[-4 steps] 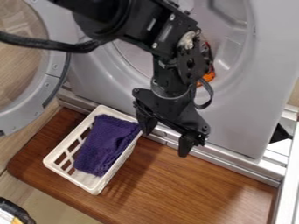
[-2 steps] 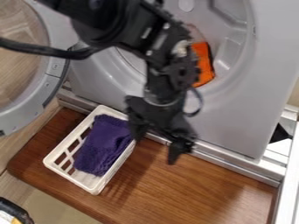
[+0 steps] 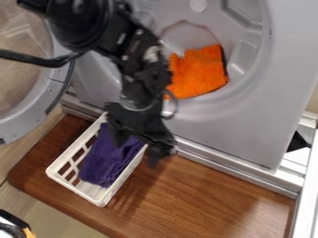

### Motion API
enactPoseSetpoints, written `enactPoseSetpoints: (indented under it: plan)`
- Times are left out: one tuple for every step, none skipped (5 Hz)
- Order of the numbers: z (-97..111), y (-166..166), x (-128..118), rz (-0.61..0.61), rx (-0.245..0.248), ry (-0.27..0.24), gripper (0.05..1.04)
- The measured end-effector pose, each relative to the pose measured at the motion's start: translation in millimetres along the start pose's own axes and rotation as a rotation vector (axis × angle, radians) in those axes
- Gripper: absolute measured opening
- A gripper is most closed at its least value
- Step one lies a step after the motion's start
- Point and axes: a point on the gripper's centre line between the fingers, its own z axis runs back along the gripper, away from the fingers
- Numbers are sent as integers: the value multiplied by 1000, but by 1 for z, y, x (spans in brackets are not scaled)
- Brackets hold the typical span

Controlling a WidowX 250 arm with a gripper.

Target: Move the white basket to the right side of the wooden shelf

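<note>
My gripper (image 3: pixel 135 149) hangs over the upper right part of the white basket (image 3: pixel 64 159), its fingers spread apart with one above the purple cloth and the other just past the basket's right rim. Nothing is held between them. The basket stands at the left of the brown wooden shelf (image 3: pixel 192 200), set at a slant. A purple cloth (image 3: pixel 105 162) lies inside it, and my gripper hides the basket's upper right corner.
Behind the shelf stands a grey machine front (image 3: pixel 242 135) with a metal ledge at its foot. An orange cloth (image 3: pixel 197 74) lies in its round opening. The open round door (image 3: pixel 55 83) is at the left. A black and yellow object (image 3: pixel 14 228) sits at the lower left.
From the right of the basket, my gripper has moved left and is now over it. More of the orange cloth has come into sight. The basket has not moved.
</note>
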Motion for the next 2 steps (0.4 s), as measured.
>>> enactPoseSetpoints:
  plan:
    - [-25, 15, -1, 22, -41, -5, 999]
    - [-54, 19, -5, 27, -34, 47, 999]
